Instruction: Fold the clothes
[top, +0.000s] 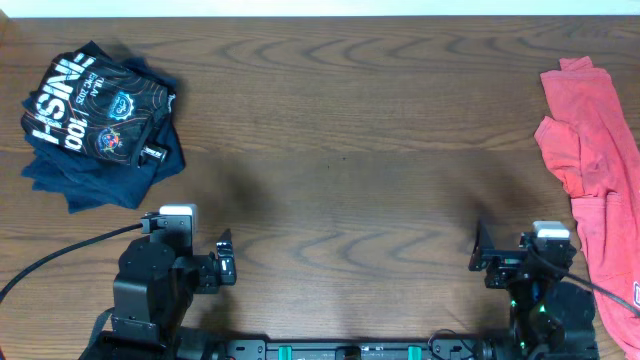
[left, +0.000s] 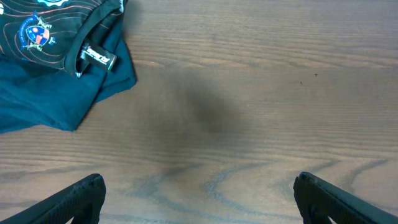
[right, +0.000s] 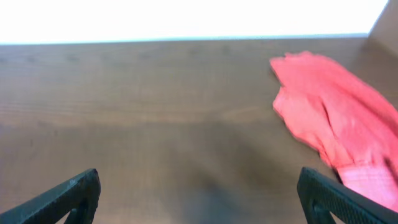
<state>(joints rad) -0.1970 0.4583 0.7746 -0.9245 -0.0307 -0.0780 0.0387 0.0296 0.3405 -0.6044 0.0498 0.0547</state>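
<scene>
The clothes, a black jersey (top: 100, 110) with big white lettering and round patches, lie bunched in a compact pile at the table's far left, on top of a dark blue garment (top: 95, 175). The left wrist view catches the jersey's corner (left: 43, 31) at upper left, well away from my fingers. My left gripper (top: 225, 258) hovers near the front edge, open and empty, with only bare wood between its fingertips (left: 81, 196). My right gripper (top: 479, 252) is also open and empty near the front right, its fingertips (right: 326, 199) wide apart over bare table.
A coral-red shirt (top: 590, 170) lies crumpled along the table's right edge, and it shows at the right of the right wrist view as the red shirt (right: 329, 118). The dark blue garment (left: 56, 93) spreads out under the jersey. A black cable (top: 60, 255) runs off the left arm.
</scene>
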